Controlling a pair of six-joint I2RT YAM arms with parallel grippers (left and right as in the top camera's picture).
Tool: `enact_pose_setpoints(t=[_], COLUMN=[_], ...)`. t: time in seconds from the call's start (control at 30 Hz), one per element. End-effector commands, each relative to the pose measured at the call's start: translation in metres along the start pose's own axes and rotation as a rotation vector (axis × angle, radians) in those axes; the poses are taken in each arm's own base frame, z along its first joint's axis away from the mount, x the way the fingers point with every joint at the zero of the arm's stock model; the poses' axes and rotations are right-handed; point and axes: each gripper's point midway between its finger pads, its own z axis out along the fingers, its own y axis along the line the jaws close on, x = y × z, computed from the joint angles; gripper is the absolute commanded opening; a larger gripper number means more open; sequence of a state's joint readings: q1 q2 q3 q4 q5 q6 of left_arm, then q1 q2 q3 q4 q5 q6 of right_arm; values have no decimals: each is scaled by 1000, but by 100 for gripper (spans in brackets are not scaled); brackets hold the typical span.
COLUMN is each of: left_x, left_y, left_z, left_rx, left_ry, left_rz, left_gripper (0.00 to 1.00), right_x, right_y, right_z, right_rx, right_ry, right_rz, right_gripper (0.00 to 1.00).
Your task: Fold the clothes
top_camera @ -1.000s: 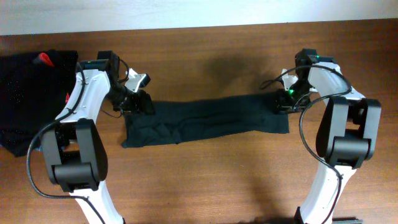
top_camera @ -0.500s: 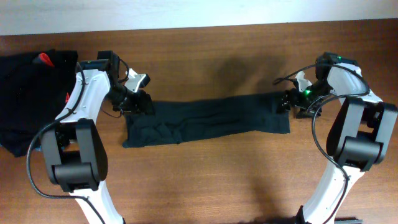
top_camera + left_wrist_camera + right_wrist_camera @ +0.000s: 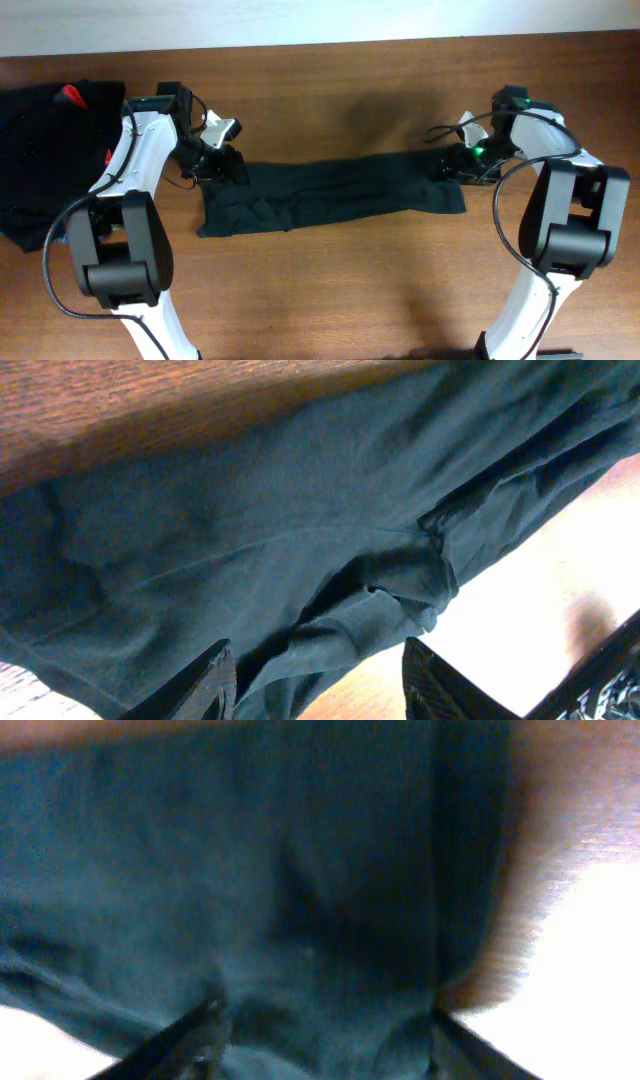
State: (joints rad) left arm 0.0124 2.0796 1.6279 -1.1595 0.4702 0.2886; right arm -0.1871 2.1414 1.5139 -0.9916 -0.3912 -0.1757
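A black garment [image 3: 330,195] lies folded into a long narrow strip across the middle of the table. No logo shows on it. My left gripper [image 3: 225,165] is at the strip's far left corner. In the left wrist view its jaws [image 3: 320,685] are open, with rumpled fabric [image 3: 250,530] under and between them. My right gripper [image 3: 450,165] is at the strip's far right corner. In the blurred right wrist view its jaws [image 3: 320,1040] are spread wide, just over the dark fabric [image 3: 250,870].
A pile of other black clothes [image 3: 40,150] with a small red item [image 3: 70,95] lies at the table's far left, beside the left arm. Bare wooden table [image 3: 330,290] surrounds the strip. A pale wall edge runs along the back.
The right gripper swung out to the right off the garment's end, then came back left onto its far right corner. The left arm and the garment have not moved.
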Motion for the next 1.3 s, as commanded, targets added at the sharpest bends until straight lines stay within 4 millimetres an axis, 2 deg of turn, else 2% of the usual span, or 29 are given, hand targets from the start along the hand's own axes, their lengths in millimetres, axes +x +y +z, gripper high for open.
enact_pose_setpoints(t=[0.0,0.03,0.1,0.13,0.27,0.37,0.53,0.6,0.7,0.8,0.87,0.97,1.0,1.1,1.13,1.27], left_x=[-4,-4,-4,-4,-3,-3,-3,-3,-3,-3,-3,-3,-3,-3,-3,-3], left_y=[-3,-3,-3,-3,-3,-3,-3,-3,-3,-3,-3,-3,-3,-3,-3,-3], left_z=[-11,-11,-11,-11,-11,-11,-11,-11,-11,-11,-11,-11,-11,-11,-11,-11], left_rx=[-12,-12,-12,-12,-11,-10,-10,-11,-11,-11,-11,-10,-11,-11,-11,-11], left_ry=[-29,-29,-29,-29,-26,-25,-25,-25,-25,-26,-26,-26,-26,-26,-26,-27], left_rz=[10,9,9,9,7,6,3,3,3,3,3,3,3,4,3,4], left_gripper=[53,53,53,53,53,53,53,53,53,53,53,53,53,53,53,53], right_x=[12,11,10,10,6,0,-9,-15,-20,-21,-17,-10,-7,-5,-3,5], right_y=[3,3,2,1,-8,-26,-67,-72,-69,-48,-29,2,24,62,81,125], right_z=[19,19,19,18,12,-4,-52,-74,-95,-108,-106,-95,-87,-71,-63,-44], right_rx=[-13,-11,-11,-11,-1,34,147,151,153,146,139,131,129,131,132,138], right_ry=[50,46,43,41,22,-4,-49,-76,-89,-65,-25,43,76,113,129,163], right_rz=[9,17,21,22,53,85,156,175,179,154,125,69,20,-78,-128,-248], right_gripper=[33,28,9,4,4,4,4,4,4,4,4,4,4,4,4,4])
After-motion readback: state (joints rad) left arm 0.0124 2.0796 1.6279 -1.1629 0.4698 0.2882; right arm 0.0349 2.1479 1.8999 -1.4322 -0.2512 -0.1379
